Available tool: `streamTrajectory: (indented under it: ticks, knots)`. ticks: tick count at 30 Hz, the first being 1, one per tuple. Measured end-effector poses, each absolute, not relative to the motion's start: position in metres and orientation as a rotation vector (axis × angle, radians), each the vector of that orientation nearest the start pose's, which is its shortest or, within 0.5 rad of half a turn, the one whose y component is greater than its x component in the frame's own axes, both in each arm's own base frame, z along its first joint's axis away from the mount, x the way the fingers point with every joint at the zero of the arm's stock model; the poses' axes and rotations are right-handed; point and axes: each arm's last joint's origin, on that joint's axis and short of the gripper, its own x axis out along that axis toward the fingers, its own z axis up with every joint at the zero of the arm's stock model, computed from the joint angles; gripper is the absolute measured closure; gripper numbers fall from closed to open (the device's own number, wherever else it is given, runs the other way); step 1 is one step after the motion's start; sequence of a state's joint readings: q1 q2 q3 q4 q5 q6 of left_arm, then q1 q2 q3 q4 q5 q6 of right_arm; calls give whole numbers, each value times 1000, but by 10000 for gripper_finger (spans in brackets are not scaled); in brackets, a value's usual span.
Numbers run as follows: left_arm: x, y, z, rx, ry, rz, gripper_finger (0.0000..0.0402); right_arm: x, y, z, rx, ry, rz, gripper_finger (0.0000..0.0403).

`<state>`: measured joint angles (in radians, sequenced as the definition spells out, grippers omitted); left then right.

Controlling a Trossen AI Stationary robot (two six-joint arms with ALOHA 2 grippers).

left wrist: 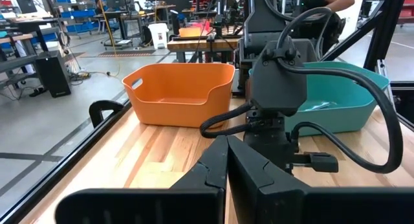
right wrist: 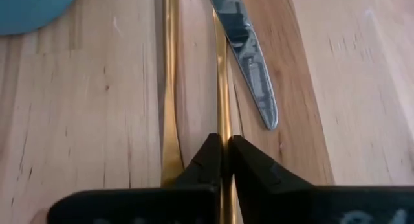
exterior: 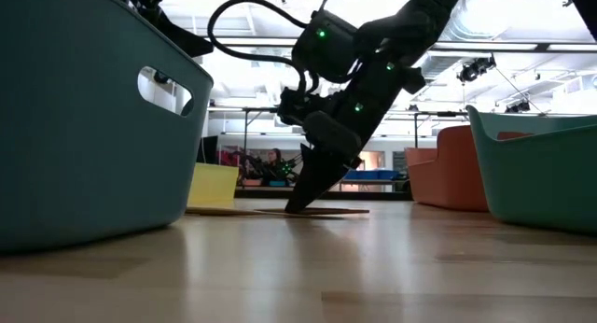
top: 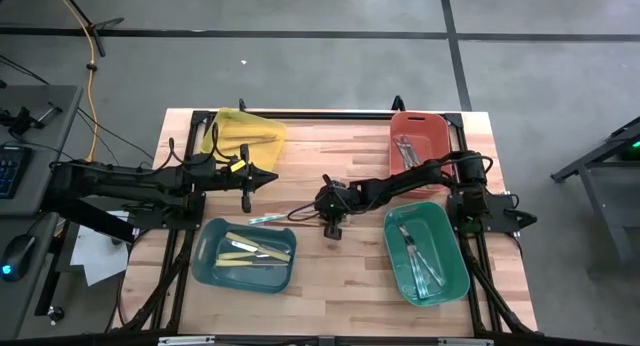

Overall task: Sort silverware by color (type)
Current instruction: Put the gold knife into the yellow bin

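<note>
Two gold utensils (right wrist: 169,88) lie side by side on the wooden table near its middle. A shiny silver-grey knife (right wrist: 249,62) lies just beside them. My right gripper (right wrist: 223,141) reaches in from the table's right side, slants down and is shut on one gold utensil (exterior: 331,211). In the high view it stands at the table's middle (top: 312,214), with a teal-tinted utensil (top: 265,219) just to its left. My left gripper (top: 270,176) hovers shut and level above the table, left of centre, holding nothing. My right gripper pinches the thin handle (right wrist: 223,130) of the gold utensil between its two fingertips. The fingers slant down from above and from the table's right, lying along the handle. The utensil lies flat on the table, stretching away beyond the fingertips.
Four bins stand around the middle: yellow (top: 245,134) far left, red-orange (top: 420,136) far right, blue (top: 212,254) near left with cream utensils, green-teal (top: 455,261) near right with silver ones. A person shows in the room beyond the table.
</note>
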<state>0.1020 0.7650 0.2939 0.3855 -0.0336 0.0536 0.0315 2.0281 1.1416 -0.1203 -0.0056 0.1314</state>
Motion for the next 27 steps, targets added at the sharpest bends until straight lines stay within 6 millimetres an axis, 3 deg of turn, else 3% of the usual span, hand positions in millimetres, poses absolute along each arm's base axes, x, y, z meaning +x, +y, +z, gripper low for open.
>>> streamTrajectory:
  ticks: [6, 18, 27]
  knots:
    - [170, 18, 220, 51, 89, 133, 402, 389, 13, 109, 100, 1006, -20, 398]
    - [170, 18, 219, 50, 103, 133, 401, 362, 22, 146, -29, 1095, -164, 402]
    - [170, 18, 218, 33, 108, 134, 401, 360, 33, 157, -70, 1062, -150, 403]
